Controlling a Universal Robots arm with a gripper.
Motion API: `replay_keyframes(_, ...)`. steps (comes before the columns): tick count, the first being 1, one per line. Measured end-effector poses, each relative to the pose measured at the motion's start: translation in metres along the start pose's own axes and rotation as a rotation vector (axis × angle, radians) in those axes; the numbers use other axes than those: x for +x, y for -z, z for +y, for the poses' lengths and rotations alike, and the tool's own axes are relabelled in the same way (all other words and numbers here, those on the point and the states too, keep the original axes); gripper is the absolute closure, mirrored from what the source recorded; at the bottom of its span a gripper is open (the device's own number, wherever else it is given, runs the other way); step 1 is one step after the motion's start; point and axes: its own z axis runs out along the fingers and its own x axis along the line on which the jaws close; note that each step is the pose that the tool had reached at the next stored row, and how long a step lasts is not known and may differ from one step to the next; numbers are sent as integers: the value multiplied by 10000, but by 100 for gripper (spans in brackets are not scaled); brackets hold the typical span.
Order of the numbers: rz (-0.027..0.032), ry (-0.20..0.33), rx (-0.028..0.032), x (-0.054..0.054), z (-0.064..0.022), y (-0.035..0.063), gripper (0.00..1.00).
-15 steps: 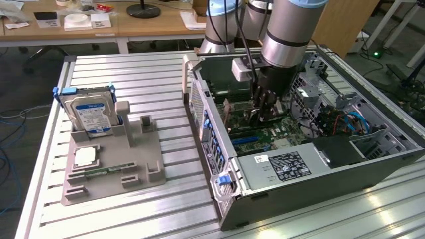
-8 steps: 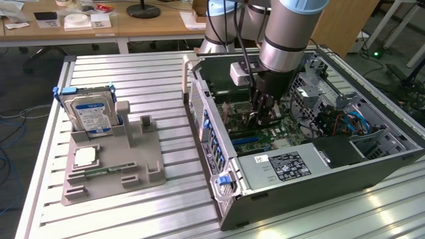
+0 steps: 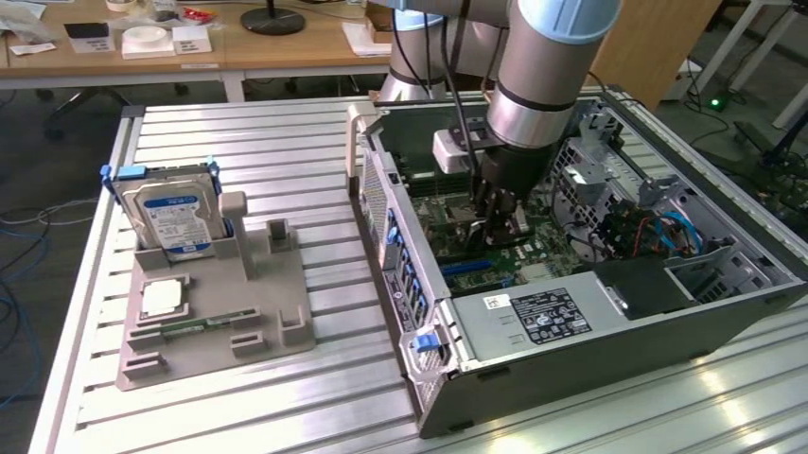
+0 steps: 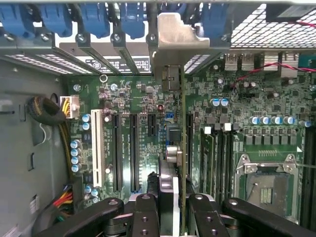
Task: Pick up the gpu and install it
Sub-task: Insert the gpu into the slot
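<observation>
**GPU held edge-on above the motherboard slots**

An open computer case (image 3: 593,312) lies on the slatted desk (image 3: 253,142). A grey fixture (image 3: 215,312) near the desk's other edge carries a hard drive (image 3: 174,218). Inside the case, black expansion slots (image 4: 132,153), a white slot (image 4: 97,148) and the CPU socket (image 4: 266,185) surround the card. The pincer (image 4: 172,207) is partly closed, clamping the gpu (image 4: 181,148), whose silver bracket (image 4: 173,34) reaches the case's rear openings.
</observation>
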Motion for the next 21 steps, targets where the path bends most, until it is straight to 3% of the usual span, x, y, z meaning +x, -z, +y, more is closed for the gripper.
replay_keyframes(7,1,9,-5,10,33,-105,72)
replay_keyframes(21,1,17,12,11,61,-116,72)
